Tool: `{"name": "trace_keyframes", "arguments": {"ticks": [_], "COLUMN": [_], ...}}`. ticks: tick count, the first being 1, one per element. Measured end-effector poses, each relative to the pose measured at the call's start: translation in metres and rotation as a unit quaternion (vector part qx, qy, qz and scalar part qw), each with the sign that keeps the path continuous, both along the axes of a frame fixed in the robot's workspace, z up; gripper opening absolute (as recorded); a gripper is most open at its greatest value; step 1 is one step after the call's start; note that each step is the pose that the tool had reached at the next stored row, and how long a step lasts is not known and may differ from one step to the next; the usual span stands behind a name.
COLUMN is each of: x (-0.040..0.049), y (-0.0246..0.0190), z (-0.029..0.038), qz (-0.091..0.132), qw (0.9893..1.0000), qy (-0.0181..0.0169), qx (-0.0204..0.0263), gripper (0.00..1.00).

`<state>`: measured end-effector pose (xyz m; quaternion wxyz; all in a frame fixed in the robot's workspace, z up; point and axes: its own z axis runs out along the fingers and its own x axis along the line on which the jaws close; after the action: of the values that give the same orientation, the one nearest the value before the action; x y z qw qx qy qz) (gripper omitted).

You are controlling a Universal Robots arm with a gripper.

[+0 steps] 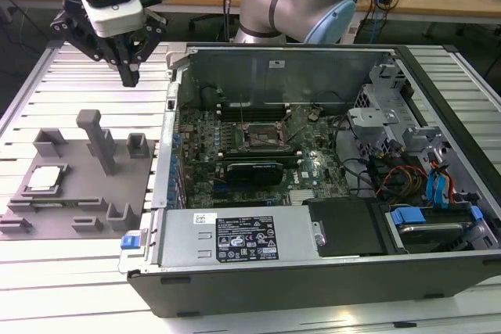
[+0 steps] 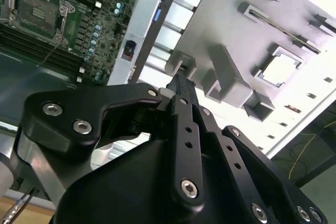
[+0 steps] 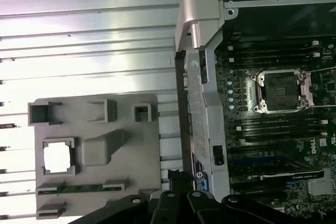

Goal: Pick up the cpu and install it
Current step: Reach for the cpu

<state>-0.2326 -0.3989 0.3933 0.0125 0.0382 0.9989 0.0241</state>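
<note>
The cpu [image 1: 43,179] is a small silvery square lying in a recess of the grey plastic tray [image 1: 86,201], at the exterior view's left. It also shows in both wrist views, cpu [image 2: 281,69] and cpu [image 3: 56,157]. My gripper [image 1: 130,77] hangs high above the tray's far edge, well clear of the cpu, with its fingers shut together on nothing. The black fingers [image 2: 181,93] point down toward the tray's posts. The open socket [image 1: 262,137] sits on the motherboard inside the case, and both wrist views show the socket [image 2: 37,9], socket [image 3: 281,92].
The open computer case [image 1: 329,279] fills the exterior view's middle and right, with its raised side wall [image 1: 168,154] next to the tray. A tall post [image 1: 98,138] stands on the tray below the gripper. A slatted metal table [image 1: 47,287] lies under everything.
</note>
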Motion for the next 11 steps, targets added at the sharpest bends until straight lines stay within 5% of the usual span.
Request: {"name": "trace_keyframes", "arguments": {"ticks": [11], "x": [-0.0305], "y": [0.0000], "z": [0.0000], "qz": [-0.001], "qw": [1.0000], "qy": [0.0000], "qx": [0.0000], "gripper": [0.11]}}
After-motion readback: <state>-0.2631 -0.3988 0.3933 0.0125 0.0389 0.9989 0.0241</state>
